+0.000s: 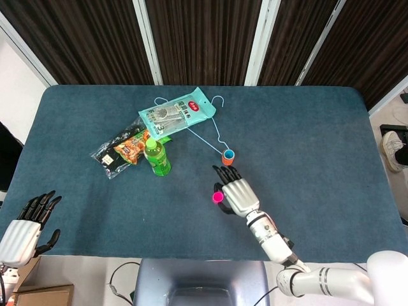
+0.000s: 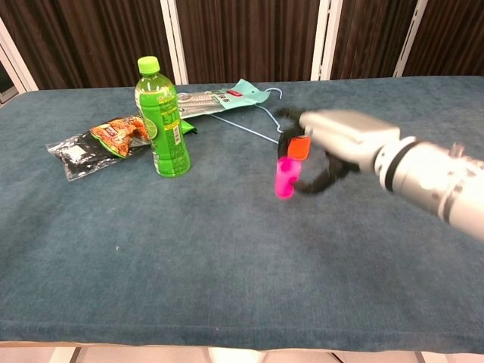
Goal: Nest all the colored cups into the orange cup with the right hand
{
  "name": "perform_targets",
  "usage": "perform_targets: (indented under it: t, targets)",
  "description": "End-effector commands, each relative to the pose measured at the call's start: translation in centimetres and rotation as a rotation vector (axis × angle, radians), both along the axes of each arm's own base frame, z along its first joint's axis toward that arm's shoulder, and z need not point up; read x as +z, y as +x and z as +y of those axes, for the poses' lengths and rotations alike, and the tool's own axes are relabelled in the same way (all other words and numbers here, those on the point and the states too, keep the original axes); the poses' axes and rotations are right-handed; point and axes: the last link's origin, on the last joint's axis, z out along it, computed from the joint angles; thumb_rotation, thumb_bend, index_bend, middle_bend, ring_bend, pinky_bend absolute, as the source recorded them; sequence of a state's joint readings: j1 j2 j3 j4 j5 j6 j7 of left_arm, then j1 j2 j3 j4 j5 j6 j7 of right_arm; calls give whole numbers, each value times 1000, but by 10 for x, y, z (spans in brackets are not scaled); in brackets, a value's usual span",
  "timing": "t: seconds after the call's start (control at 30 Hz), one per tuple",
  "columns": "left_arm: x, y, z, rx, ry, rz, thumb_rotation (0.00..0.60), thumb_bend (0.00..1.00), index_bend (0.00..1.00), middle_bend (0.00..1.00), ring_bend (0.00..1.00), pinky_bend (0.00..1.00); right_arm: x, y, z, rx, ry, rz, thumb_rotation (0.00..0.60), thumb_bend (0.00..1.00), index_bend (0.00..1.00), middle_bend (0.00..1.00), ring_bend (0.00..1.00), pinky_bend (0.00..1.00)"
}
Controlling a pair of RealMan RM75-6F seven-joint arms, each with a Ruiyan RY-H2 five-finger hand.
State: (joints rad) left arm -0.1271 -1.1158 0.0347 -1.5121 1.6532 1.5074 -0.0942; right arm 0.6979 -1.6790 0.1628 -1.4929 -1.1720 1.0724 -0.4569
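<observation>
My right hand holds the pink cup above the tabletop, the cup pinched at the hand's left side and slightly tilted. The orange cup with a blue cup nested inside stands just beyond it, partly hidden behind my fingers in the chest view. My left hand hangs off the table's near left corner, fingers spread and holding nothing.
A green bottle stands left of centre. Beside it lie a snack bag, a teal packet and a light blue wire hanger running toward the orange cup. The blue table spreads to the right.
</observation>
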Motion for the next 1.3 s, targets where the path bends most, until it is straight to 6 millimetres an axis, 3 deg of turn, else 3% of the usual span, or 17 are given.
perform_targets:
  t: [0.03,0.2,0.33,0.63,1.03,1.13,1.3]
  targets:
    - [-1,0,0,-1,-2,2,600,435,0,0,0,108,20,10,-40,-8,-212,-48,600,480,650,62,0,0]
    - [-3,1,1,1,-6,10,600,436,0,0,0,108,25,17,-83,-88,-321,-33,600,480,649,62,0,0]
    - [-3,0,2,7,-6,12,600,435,0,0,0,108,20,15,-99,-134,-346,1,600,480,649,62,0,0]
    - [-2,-2,4,16,-5,11,600,436,0,0,0,109,0,6,-107,-183,-313,49,600,480,650,62,0,0]
    - [-2,-1,4,14,-6,9,600,435,0,0,0,109,-10,0,-108,-193,-292,74,600,480,612,62,0,0]
    - [-2,-2,4,15,-7,10,600,435,0,0,0,109,-12,-4,-108,-207,-276,91,600,479,524,64,0,0]
    - [-3,-1,4,14,-11,12,600,435,0,0,0,109,-9,-11,-104,-238,-228,96,600,479,62,0,0,0]
